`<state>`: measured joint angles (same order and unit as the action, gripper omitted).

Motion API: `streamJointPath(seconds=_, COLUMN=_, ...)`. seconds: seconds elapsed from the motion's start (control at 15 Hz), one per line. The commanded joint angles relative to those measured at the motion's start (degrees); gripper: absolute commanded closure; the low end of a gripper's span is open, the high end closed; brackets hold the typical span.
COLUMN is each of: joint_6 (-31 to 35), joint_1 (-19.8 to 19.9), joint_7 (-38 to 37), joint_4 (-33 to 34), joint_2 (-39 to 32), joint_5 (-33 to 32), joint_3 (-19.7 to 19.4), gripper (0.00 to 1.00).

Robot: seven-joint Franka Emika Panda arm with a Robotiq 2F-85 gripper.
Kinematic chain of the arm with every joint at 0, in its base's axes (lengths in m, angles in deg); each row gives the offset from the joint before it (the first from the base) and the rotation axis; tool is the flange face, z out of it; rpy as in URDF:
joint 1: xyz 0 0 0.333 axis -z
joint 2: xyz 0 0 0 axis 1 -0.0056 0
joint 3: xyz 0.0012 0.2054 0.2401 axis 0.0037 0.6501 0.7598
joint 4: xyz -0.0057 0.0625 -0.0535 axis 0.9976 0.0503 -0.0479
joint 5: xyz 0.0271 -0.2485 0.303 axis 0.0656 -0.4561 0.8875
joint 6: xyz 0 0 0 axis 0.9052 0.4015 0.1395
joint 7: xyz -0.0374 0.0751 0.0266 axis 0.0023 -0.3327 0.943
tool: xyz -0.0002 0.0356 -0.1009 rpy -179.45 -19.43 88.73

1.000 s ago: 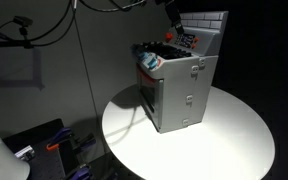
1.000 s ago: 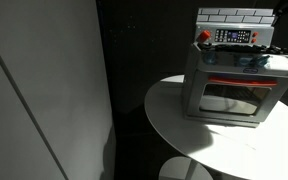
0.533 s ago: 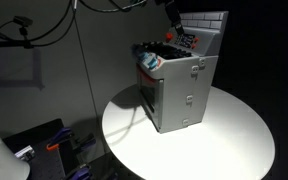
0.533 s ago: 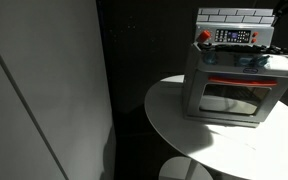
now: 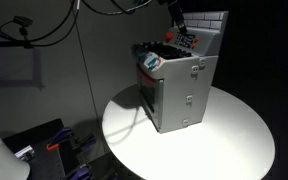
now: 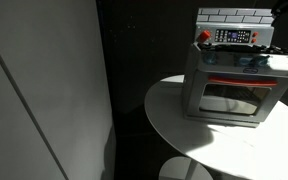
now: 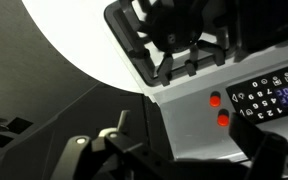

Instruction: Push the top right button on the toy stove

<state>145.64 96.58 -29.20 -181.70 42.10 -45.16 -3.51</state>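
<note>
The toy stove (image 5: 182, 88) is a grey box with a dark-windowed door (image 6: 231, 98), a black hob (image 7: 184, 38) and a white brick back panel (image 6: 234, 15). It stands on a round white table (image 5: 234, 145). My gripper (image 5: 176, 16) hangs by the right end of the back panel. In the wrist view my gripper (image 7: 189, 158) is open and empty, its fingers (image 7: 115, 132) wide apart. Between them lies the grey control panel (image 7: 184, 115) with two red buttons (image 7: 215, 99) and a black keypad (image 7: 274, 95).
Blue control knobs (image 5: 150, 62) sit on the stove's front panel below the hob. Black cables (image 5: 44, 30) hang at the upper left. Dark gear (image 5: 44, 148) sits on a black stand beside the table. A large grey panel (image 6: 44, 90) stands to the left of the table.
</note>
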Motion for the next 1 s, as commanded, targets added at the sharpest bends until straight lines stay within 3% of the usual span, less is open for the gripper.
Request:
streamJointPath(seconds=0.0, joint_6=0.83, joint_1=-1.16, joint_7=-2.62, joint_4=3.3, joint_2=-2.83, joint_5=-2.0, joint_3=-1.35, gripper=0.0)
streamJointPath(seconds=0.93, joint_6=0.07, joint_1=-5.08, joint_7=-3.81, joint_4=10.79, joint_2=-10.98, joint_5=-2.25, joint_3=-4.77, gripper=0.0)
